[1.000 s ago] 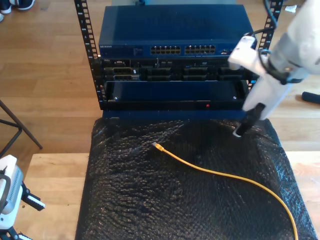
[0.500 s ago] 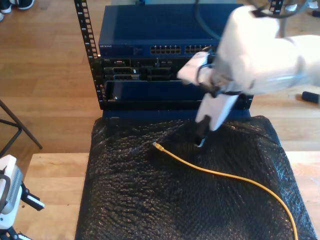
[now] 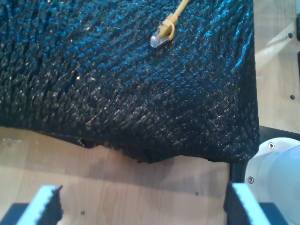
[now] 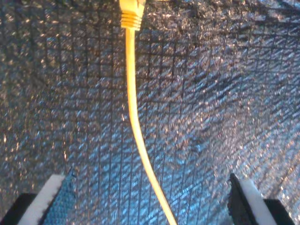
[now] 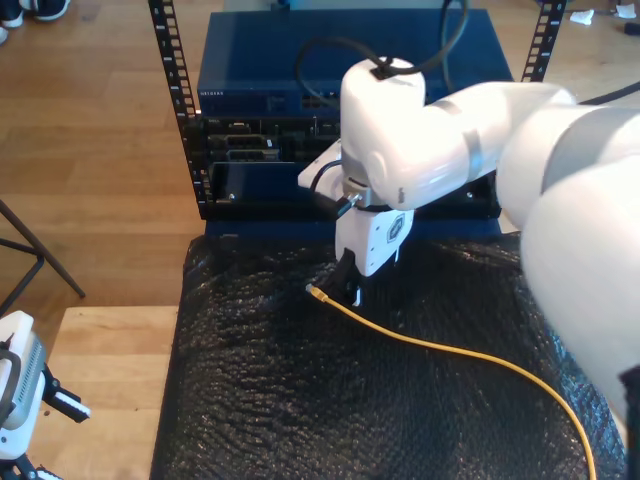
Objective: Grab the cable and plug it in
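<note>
The yellow-orange cable (image 5: pixel 450 350) lies across the black bubble-wrap mat (image 5: pixel 260 400), its clear plug (image 5: pixel 316 293) pointing toward the exterior view's left. My second gripper (image 5: pixel 352 290) hangs just above the cable, right behind the plug. In the second wrist view the cable (image 4: pixel 133 117) runs between the open second gripper (image 4: pixel 150 201), its fingers wide apart and touching nothing. My first gripper (image 3: pixel 143 206) is open over bare wood beside the mat's edge, and the plug (image 3: pixel 161 33) lies far ahead of it.
A blue network switch (image 5: pixel 250 95) sits in a black rack (image 5: pixel 175 90) behind the mat, its ports partly hidden by the second arm. A white arm part (image 5: pixel 15 385) stands at the exterior view's lower left. Wooden table (image 5: pixel 100 380) borders the mat.
The second arm swept from the exterior view's right toward the middle and came down over the cable's plug end. The cable has not moved.
</note>
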Controlling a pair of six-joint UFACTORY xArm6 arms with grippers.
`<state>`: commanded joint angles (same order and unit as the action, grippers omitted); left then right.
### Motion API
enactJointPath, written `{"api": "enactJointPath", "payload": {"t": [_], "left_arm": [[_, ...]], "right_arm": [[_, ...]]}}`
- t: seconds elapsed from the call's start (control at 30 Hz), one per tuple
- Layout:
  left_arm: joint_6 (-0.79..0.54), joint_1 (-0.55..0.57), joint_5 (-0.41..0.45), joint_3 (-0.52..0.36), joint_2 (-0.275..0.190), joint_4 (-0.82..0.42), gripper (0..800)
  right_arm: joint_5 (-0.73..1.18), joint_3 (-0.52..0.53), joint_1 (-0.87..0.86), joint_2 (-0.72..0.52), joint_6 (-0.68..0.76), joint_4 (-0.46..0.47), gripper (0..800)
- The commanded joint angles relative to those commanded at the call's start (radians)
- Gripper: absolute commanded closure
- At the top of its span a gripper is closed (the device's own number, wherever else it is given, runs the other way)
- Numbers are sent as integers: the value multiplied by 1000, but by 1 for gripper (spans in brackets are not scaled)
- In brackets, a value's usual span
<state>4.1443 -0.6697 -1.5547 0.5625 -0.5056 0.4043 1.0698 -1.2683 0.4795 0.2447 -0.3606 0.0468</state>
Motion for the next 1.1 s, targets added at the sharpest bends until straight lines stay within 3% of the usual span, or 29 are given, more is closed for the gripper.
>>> {"api": "enactJointPath", "payload": {"t": [0.4, 0.8, 1.1], "left_arm": [[-2, 0, -2, 0, 0, -2, 0], [-2, 0, -3, -2, 0, -2, 0], [-3, 0, -3, -3, 0, -2, 0]], "right_arm": [[-2, -83, 66, 127, 77, 32, 50], [-2, -183, 72, 219, 75, 48, 251], [-2, -219, 80, 264, 78, 75, 348]]}}
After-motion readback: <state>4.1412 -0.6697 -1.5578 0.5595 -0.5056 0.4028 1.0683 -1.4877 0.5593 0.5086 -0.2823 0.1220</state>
